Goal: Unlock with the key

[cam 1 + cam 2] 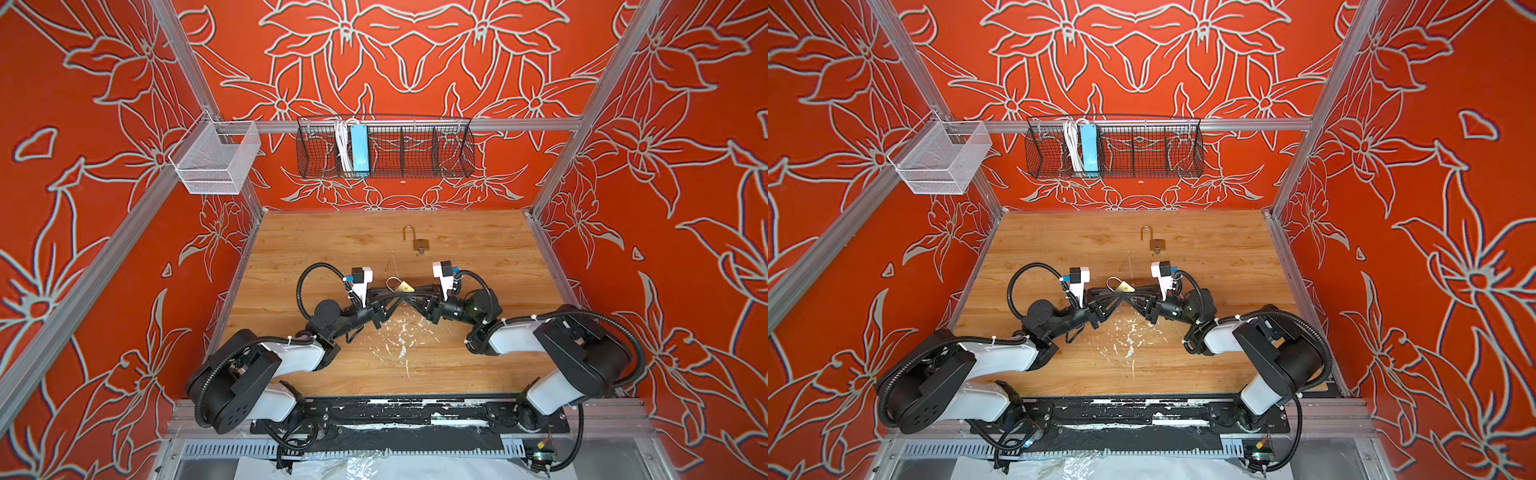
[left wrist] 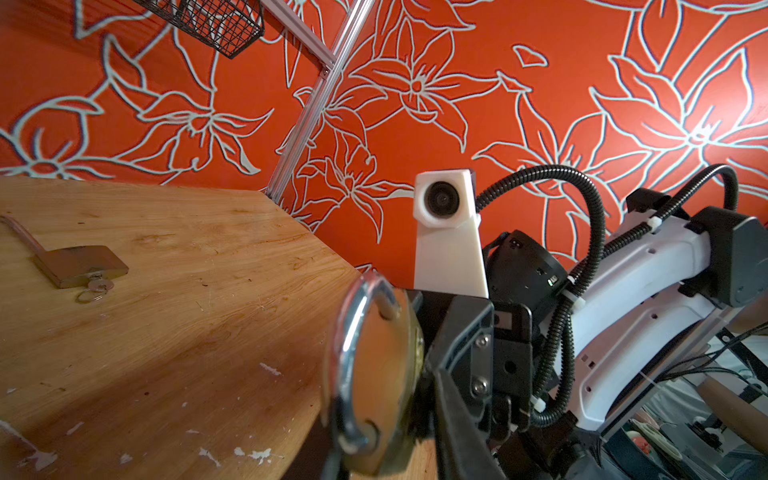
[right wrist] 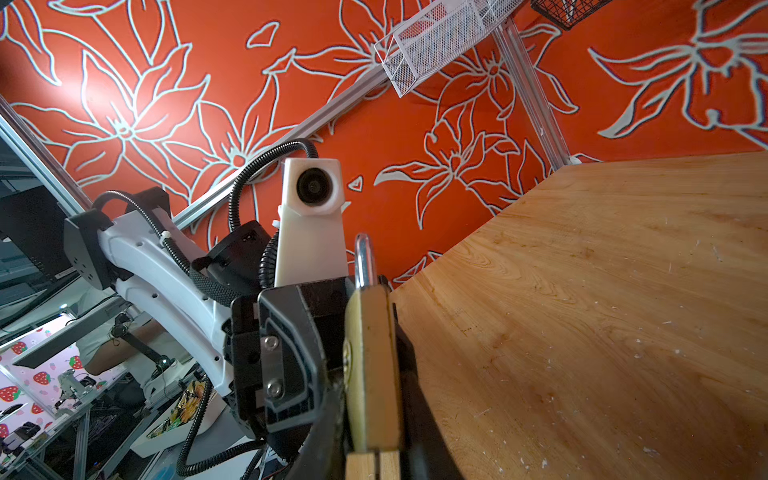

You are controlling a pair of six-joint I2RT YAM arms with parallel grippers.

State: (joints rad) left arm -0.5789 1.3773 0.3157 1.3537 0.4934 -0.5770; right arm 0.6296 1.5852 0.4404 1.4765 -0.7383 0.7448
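Observation:
A brass padlock with a silver shackle hangs above the middle of the wooden table, between both grippers. My right gripper is shut on its flat faces, and I see the lock edge-on there. My left gripper comes from the opposite side, its fingers closed around the same padlock. In both top views the two grippers meet tip to tip. A second padlock lies at the back with its shackle swung open. A small key on a ring sits in it.
A black wire basket holding a blue box and white cable hangs on the back rail. A white mesh basket hangs at the left corner. White paint chips mark the table in front of the grippers. Red patterned walls enclose three sides.

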